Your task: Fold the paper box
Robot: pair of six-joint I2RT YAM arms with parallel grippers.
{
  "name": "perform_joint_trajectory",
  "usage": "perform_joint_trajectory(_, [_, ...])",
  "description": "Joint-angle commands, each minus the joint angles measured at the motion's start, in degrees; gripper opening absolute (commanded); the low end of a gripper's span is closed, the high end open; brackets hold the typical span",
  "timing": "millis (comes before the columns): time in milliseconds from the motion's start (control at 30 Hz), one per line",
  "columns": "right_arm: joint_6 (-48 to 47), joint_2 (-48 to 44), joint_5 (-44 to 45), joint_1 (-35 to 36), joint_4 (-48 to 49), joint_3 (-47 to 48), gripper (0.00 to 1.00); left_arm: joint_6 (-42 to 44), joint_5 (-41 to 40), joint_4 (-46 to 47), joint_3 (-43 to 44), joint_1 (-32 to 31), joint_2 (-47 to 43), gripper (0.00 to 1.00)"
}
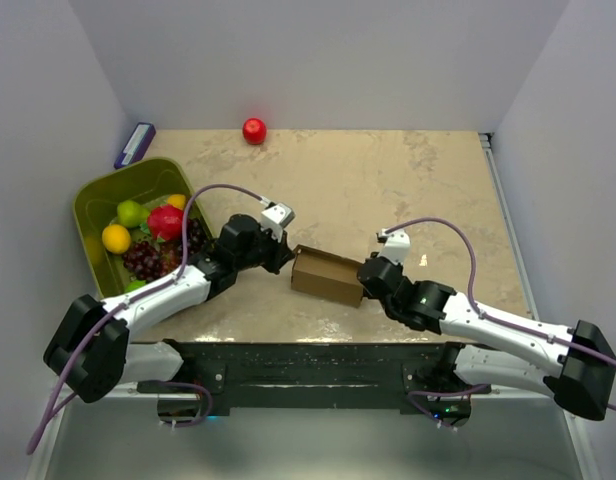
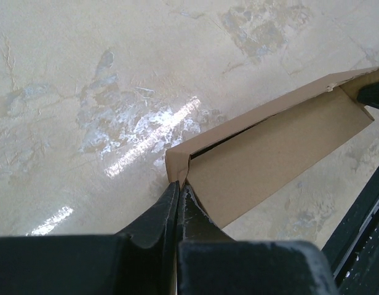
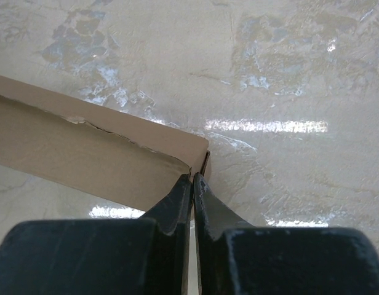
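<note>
No writing, number or brand can be read anywhere. The paper box (image 1: 328,275) shows plain brown card on every visible face. The small blue and white packet (image 1: 134,144), far back on the left, may carry print, but it is too small to tell.

walls (image 1: 318,50): plain white | tabletop (image 1: 408,180): glossy beige marble | light: bright glare patches

Your left arm (image 1: 178,290) and right arm (image 1: 498,324) wear white shells between chunky black joints. A purple cable (image 1: 228,187) loops over each toward a small white wrist block (image 1: 278,214). Your fingers (image 2: 155,218) are matte black, tapering to thin tips.
</note>
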Motion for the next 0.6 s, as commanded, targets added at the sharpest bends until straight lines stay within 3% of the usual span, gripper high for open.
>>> perform_joint_trajectory(0, [4.2, -1.2, -0.7, 0.6, -1.2, -1.7, 0.09, -1.2, 0.3, 3.1, -1.1, 0.0, -2.3, 0.0])
perform_joint_trajectory(233, [6.9, -0.5, -2.0, 0.7, -2.0, -2.1, 0.26, -1.8, 0.4, 4.2, -2.9, 0.0, -3.6, 0.0])
perform_joint_trajectory(567, [9.5, -2.3, -4.6, 0.6, 1.0, -4.9, 0.39, -3.3, 1.3, 5.9, -3.9, -0.1, -4.3, 0.0])
